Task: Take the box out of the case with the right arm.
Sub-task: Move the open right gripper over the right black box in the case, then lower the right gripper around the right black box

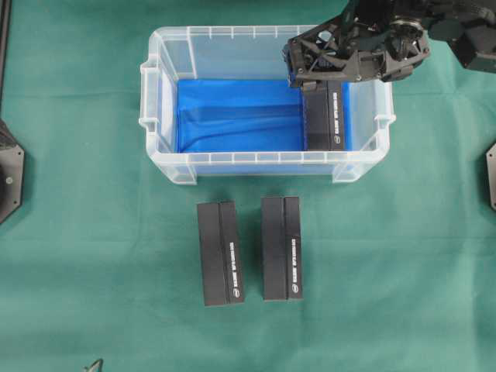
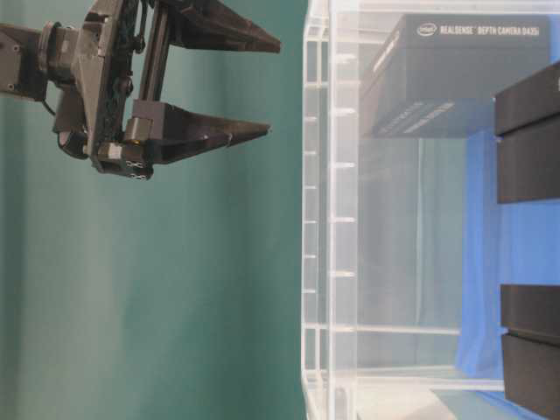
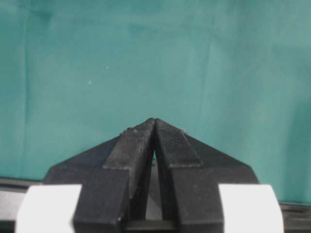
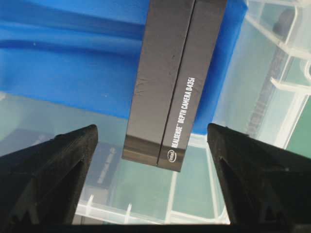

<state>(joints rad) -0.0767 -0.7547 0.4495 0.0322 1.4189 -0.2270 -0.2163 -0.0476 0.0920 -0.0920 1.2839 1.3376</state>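
"RealSense Depth Camera D435i" on the box [image 4: 175, 77]

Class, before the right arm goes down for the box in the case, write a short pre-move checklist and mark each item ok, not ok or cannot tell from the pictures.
1. right gripper open wide: ok.
2. box still in the case, lying on the blue lining: ok.
3. Box sits between the two fingers in the wrist view: ok.
4. Gripper above the case's right end, not yet touching the box: ok.
5. left gripper shut and away from the case, over bare green cloth: ok.
6. Enough room between the box and the case wall for a finger: cannot tell.
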